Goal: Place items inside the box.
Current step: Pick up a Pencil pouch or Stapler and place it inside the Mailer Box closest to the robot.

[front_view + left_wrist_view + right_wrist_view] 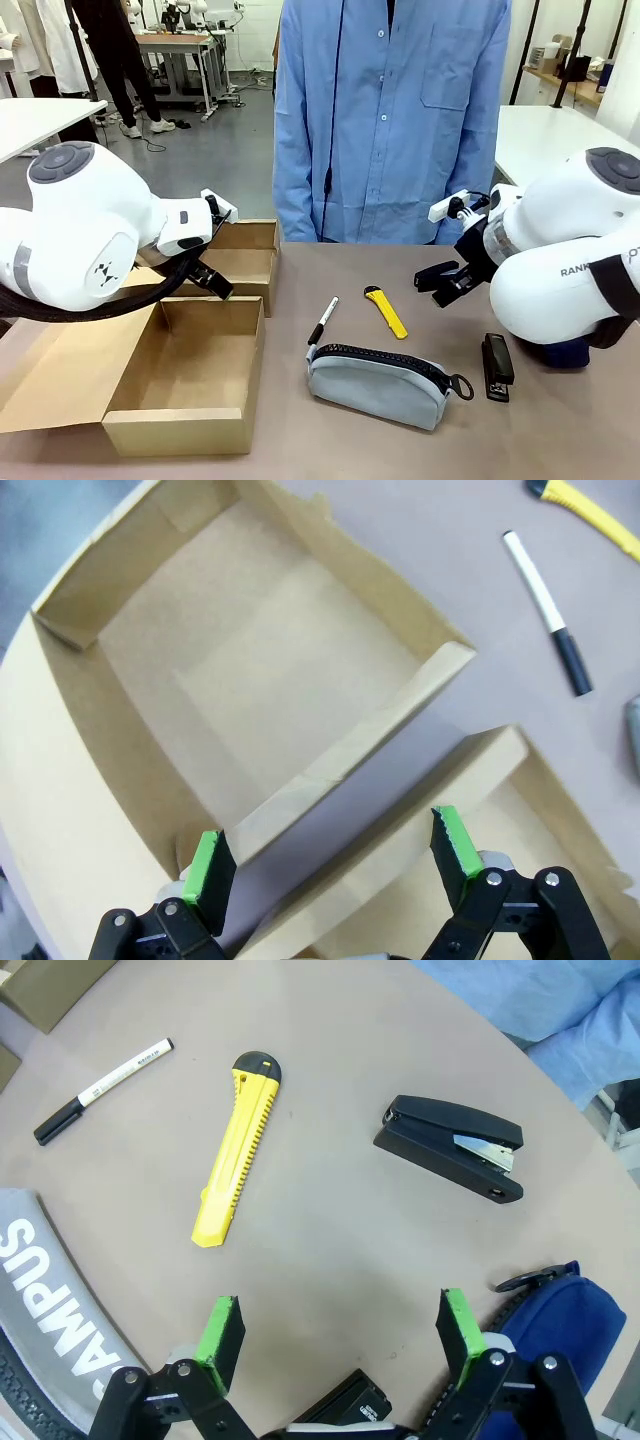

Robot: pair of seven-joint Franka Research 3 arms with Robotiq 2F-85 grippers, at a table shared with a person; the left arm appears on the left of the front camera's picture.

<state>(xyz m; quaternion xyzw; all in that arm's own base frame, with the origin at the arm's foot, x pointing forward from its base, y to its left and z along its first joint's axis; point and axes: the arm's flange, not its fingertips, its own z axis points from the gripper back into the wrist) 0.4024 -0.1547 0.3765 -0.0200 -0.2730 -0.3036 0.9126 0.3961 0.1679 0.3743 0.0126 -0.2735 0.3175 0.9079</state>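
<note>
Two open cardboard boxes stand at the left, a near one point(185, 370) and a far one point(243, 262). My left gripper point(218, 285) hangs open over the wall between them point(330, 855), holding nothing. On the table lie a black-and-white marker point(322, 320) point(545, 610) point(100, 1090), a yellow utility knife point(385, 311) point(238, 1150) and a grey zip pouch point(380, 375). A black stapler point(497, 366) lies farther right, another stapler point(450, 1145) lies beyond the knife. My right gripper point(437, 283) point(340, 1330) hovers open above the table, the navy pouch point(555, 1320) beside it.
A person in a blue shirt point(390, 110) stands at the far edge, hands out of sight. The near box's flap point(50, 390) lies folded out to the left. Bare brown tabletop point(330, 440) stretches between the boxes and the grey pouch.
</note>
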